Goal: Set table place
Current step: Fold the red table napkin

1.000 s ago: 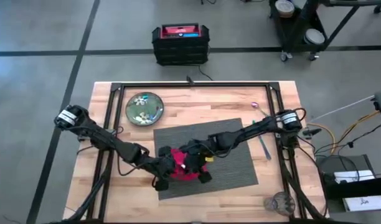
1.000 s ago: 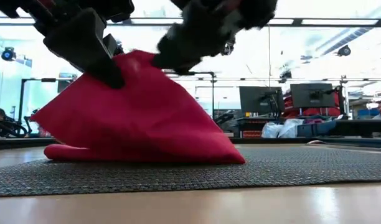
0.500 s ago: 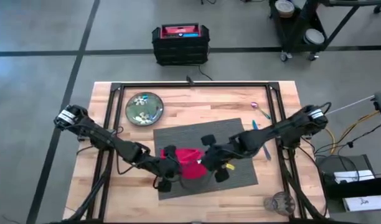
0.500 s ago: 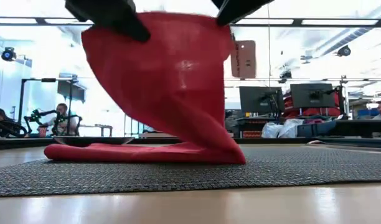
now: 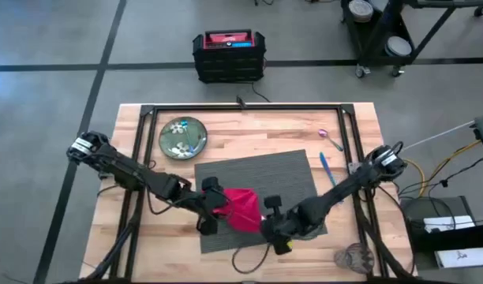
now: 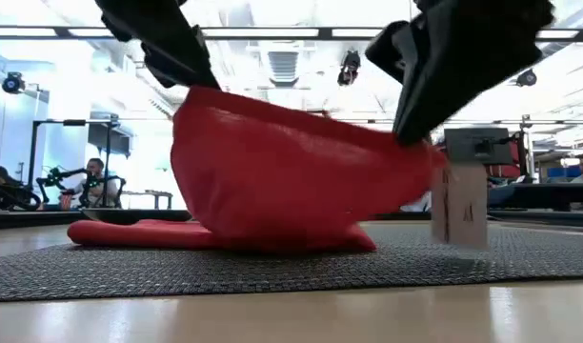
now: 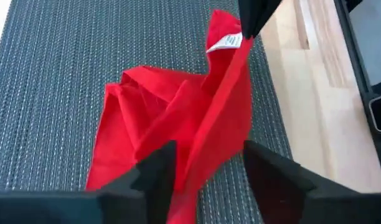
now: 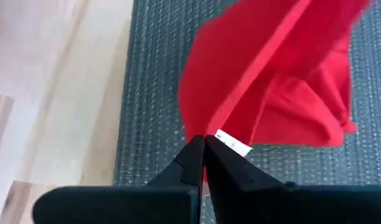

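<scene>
Over the grey placemat (image 5: 293, 177), the right gripper (image 8: 205, 149) is pinched tight on the red napkin (image 5: 243, 210) at its tagged corner. The left gripper (image 7: 206, 163) is open around the edge running from that corner, cloth stretched between them.

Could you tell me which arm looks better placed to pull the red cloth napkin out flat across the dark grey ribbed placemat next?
Probably the right. The right gripper is shut on the red cloth napkin's tagged corner near the dark grey ribbed placemat's front edge, free to draw outward. The left gripper is open around the edge running from that corner, better suited to anchoring.
</scene>
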### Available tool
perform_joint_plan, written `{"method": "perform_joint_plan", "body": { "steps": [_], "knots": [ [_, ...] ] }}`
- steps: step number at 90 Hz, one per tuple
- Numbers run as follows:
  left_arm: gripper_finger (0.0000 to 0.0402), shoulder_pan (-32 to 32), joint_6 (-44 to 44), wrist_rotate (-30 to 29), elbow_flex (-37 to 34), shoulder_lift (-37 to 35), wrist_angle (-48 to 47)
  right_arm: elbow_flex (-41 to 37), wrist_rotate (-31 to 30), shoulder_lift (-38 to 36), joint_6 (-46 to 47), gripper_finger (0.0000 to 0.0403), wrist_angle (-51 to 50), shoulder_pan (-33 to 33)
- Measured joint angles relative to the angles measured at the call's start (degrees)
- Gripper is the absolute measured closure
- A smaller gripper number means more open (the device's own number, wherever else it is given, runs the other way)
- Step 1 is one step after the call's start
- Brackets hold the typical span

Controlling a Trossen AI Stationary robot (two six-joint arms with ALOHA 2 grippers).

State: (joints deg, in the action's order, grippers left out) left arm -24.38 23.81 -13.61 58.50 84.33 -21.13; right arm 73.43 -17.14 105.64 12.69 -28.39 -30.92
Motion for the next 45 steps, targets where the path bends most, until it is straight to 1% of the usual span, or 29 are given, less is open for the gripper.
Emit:
{"method": "perform_joint_plan", "body": {
  "steps": [8, 19, 23, 34, 45],
  "knots": [
    [0.0201, 0.32, -0.68, -0.57, 0.00, 0.00, 0.38, 0.00, -0.53, 1.02, -1.08, 0.0403, 3.33, -0.22],
    [0.0193, 1.78, -0.81, -4.82, -0.02, 0.53, 1.56, 0.02, 0.29, 1.07, -2.01, 0.0403, 4.69, -0.22],
    [0.0193, 2.37, -0.79, -5.22, -0.02, 0.86, 2.33, 0.01, 0.47, 1.07, -2.16, 0.0403, 4.85, -0.21],
    [0.0200, 3.53, -0.93, -4.76, -0.04, 2.22, 5.28, 0.00, 0.58, 1.07, -2.64, 0.0403, 4.77, -0.21],
    [0.0210, 4.40, -2.37, -0.86, -0.04, 4.29, 7.28, 0.01, 0.61, 1.07, -2.82, 0.0403, 4.87, -0.20]
  ]
}}
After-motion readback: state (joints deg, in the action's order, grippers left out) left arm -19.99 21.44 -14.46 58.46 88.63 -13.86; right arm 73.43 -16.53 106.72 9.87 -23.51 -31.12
